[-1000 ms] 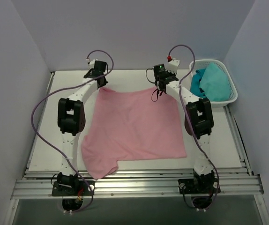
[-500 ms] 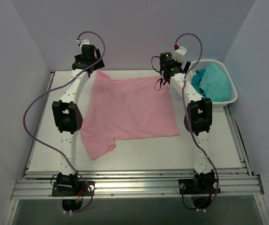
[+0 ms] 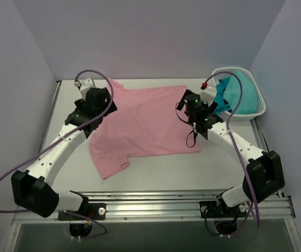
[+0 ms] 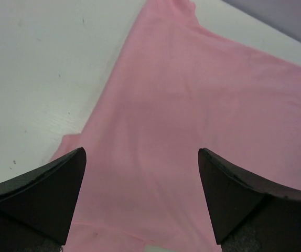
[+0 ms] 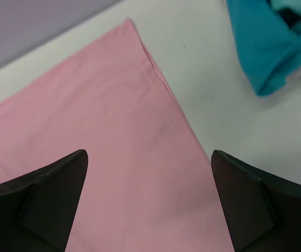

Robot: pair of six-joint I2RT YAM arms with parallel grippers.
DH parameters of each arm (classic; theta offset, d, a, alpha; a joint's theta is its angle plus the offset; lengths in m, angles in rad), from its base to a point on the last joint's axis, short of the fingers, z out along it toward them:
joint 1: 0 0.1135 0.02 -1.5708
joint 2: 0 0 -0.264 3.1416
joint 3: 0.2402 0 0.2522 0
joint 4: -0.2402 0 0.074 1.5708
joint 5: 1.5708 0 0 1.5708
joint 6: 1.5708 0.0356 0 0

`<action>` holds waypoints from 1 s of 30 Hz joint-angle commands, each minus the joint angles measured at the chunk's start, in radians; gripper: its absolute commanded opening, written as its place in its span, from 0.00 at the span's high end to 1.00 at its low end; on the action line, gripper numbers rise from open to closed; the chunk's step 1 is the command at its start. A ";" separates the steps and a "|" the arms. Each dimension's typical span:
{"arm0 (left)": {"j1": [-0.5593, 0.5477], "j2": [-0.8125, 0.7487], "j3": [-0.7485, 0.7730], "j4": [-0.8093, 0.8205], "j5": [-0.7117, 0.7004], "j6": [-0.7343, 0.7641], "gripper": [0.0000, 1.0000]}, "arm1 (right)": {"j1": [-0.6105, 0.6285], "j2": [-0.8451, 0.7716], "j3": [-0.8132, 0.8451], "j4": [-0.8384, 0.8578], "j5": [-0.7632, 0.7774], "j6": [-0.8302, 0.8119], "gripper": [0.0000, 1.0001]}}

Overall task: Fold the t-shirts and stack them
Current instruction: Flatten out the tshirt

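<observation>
One pink t-shirt (image 3: 145, 123) lies spread flat on the white table (image 3: 156, 173), its far edge near the back and a sleeve at the near left. My left gripper (image 3: 102, 107) hovers open over the shirt's left side. In the left wrist view its jaws (image 4: 141, 178) stand wide apart above pink cloth (image 4: 203, 105), holding nothing. My right gripper (image 3: 187, 105) hangs open over the shirt's right edge. In the right wrist view its jaws (image 5: 148, 184) stand wide apart above the shirt (image 5: 114, 131), near its far right corner.
A white lattice basket (image 3: 258, 107) at the back right holds teal cloth (image 3: 239, 92), which also shows in the right wrist view (image 5: 266, 47). Grey walls close in the table at the back and on both sides. A rail runs along the near edge.
Both grippers have let go of the shirt's far corners and opened. Both arms have pulled back from the far edge and bent outward. The shirt now lies flat, shifted toward the back.
</observation>
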 commanded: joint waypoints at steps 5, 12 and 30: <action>-0.207 -0.244 -0.508 -0.063 -0.165 -0.443 0.07 | 0.143 -0.088 -0.267 -0.097 0.030 0.242 0.00; -0.254 -0.509 -0.802 -0.158 -0.109 -0.666 0.07 | 0.246 -0.304 -0.443 -0.147 0.052 0.336 0.00; -0.290 -0.721 -0.937 -0.324 0.021 -0.829 0.25 | 0.260 -0.404 -0.385 -0.230 0.090 0.288 0.00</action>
